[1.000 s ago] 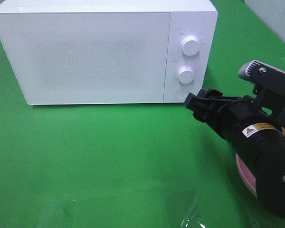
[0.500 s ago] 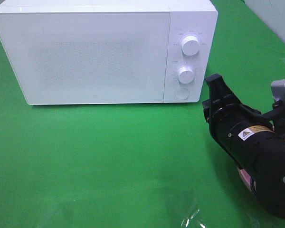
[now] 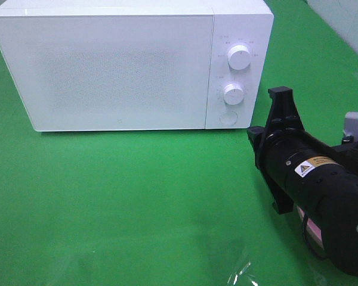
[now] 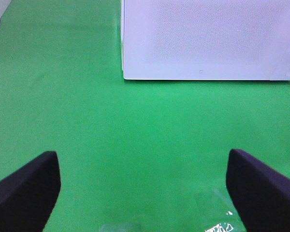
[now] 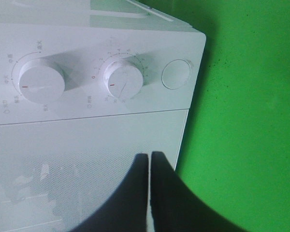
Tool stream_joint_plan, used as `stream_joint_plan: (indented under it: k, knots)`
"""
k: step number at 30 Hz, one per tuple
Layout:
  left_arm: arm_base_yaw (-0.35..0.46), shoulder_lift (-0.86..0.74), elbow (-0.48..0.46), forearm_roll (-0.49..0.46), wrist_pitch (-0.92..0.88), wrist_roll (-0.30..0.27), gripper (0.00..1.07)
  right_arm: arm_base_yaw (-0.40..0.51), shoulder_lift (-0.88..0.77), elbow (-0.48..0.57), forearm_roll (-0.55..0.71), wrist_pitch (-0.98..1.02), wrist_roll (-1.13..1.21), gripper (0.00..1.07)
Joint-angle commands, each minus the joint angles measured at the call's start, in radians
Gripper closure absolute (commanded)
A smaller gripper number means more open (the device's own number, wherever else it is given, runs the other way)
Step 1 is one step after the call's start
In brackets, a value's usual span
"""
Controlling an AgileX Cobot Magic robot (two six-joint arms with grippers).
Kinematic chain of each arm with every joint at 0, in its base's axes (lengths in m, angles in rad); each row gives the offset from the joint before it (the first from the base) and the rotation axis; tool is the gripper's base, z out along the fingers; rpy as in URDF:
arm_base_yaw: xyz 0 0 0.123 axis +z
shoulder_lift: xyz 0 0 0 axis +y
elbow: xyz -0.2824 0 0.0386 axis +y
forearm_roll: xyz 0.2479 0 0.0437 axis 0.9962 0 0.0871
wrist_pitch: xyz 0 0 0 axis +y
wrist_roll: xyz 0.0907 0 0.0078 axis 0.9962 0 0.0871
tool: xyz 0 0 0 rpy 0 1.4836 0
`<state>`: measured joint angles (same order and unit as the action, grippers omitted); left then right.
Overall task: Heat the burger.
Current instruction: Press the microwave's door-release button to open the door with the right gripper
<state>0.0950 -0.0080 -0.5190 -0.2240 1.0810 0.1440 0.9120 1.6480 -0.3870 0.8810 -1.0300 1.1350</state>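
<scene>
Right tool [image 5: 149, 159], jaws flush together; left tool [image 4: 141, 157], jaws wide apart.

Black right arm [image 3: 331, 199], yellow-triangle warning label [image 3: 309, 167]; tapered black right hand [image 5: 149, 155]; grey bracket [image 3: 357, 125], perhaps metal.

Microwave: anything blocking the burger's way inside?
Yes. The microwave door is closed across the front, so the cavity is shut off. The right gripper, jaws shut, points at the microwave's front, with the round button ahead of it. The burger itself shows only as a sliver at the right edge of the head view.
</scene>
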Motion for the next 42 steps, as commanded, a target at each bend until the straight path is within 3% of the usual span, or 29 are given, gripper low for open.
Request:
stream_joint_plan:
  k: [1,8,22,42]
  knots:
    - [0.003,-0.012,0.003,-0.011,-0.010,-0.003,0.22,-0.002,0.000,0.001,-0.017,0.016,0.005,1.07]
    - [0.003,-0.012,0.003,-0.011,-0.010,-0.003,0.22,-0.015,0.031,-0.018,-0.016,0.022,0.002,1.07]
    - [0.003,-0.012,0.003,-0.011,-0.010,-0.002,0.22,-0.178,0.166,-0.136,-0.203,0.063,0.099,1.07]
    - [0.003,-0.012,0.003,-0.010,-0.010,-0.001,0.22,-0.297,0.316,-0.301,-0.312,0.159,0.178,1.07]
